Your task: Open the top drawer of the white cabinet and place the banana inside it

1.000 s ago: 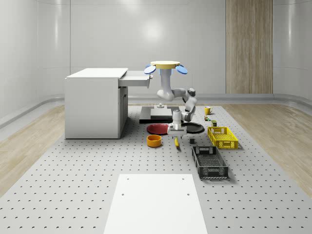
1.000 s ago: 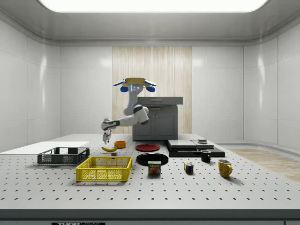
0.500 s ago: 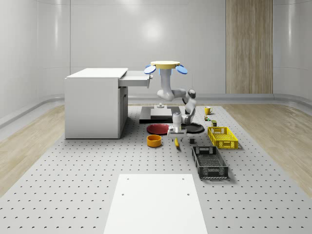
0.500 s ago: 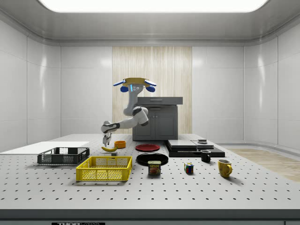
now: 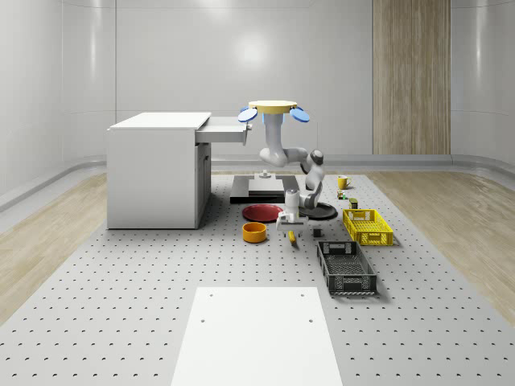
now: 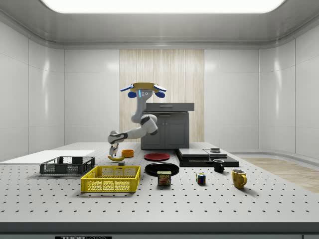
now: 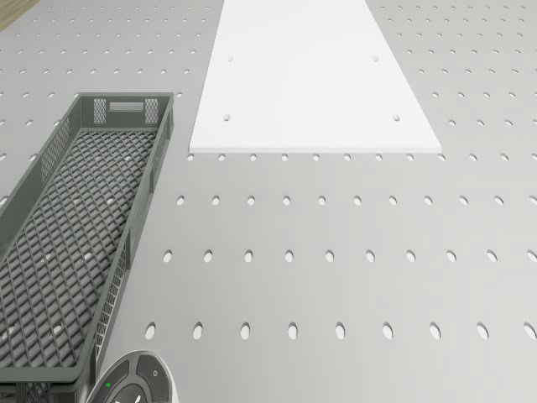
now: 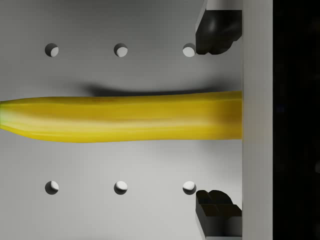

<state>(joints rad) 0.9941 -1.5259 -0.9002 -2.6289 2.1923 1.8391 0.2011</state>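
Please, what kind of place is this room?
Probably a simulated robotics test lab: a perforated work table with scattered test items such as the banana and a yellow crate, a white cabinet, and bare panelled walls.

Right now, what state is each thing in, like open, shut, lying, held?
Top drawer: pulled open.
Banana: lying on the table, between the open fingers, not gripped.
Gripper: open, low over the banana.
Drone: hovering over the table.
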